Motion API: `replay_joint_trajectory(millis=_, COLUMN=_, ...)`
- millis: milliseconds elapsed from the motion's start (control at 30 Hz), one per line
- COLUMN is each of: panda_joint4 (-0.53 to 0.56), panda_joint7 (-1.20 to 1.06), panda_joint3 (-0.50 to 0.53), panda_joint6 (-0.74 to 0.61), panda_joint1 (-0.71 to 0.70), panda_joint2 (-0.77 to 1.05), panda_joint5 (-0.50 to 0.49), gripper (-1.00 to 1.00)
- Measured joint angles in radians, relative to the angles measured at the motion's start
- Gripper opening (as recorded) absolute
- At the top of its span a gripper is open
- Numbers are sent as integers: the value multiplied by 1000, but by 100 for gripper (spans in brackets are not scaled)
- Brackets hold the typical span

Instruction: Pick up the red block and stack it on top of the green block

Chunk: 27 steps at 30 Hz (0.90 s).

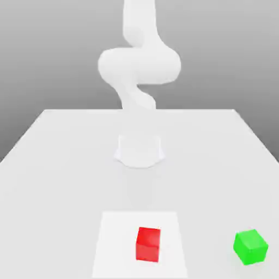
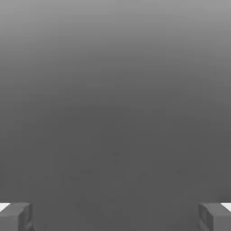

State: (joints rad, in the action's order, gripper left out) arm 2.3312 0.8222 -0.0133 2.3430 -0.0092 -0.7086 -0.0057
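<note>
The red block (image 1: 147, 244) sits on the white table (image 1: 54, 163) near the front edge, about midway across the exterior view. The green block (image 1: 250, 247) rests on the table well to the exterior view's right of the red one, turned slightly and apart from it. In the hand view my gripper (image 2: 115, 216) is open, its two grey fingertips (image 2: 16, 216) set far apart with nothing between them and only a plain grey surface beyond. The white arm (image 1: 139, 65) rises behind the blocks.
A paler square patch (image 1: 114, 240) lies on the table around the red block. The arm's round base (image 1: 140, 150) stands at the table's middle, behind the blocks. Bare table stretches between the two blocks and on the exterior view's left.
</note>
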Motion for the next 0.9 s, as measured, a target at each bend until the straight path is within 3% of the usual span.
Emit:
replay_joint_trajectory(millis=733, panda_joint4=272, panda_joint7=175, panda_joint3=-67, panda_joint6=381, panda_joint1=-30, panda_joint2=803, panda_joint5=-24, gripper=0)
replay_joint_trajectory(millis=900, panda_joint4=259, panda_joint7=203, panda_joint3=-46, panda_joint6=523, panda_joint1=-16, panda_joint2=984, panda_joint5=-52, gripper=0)
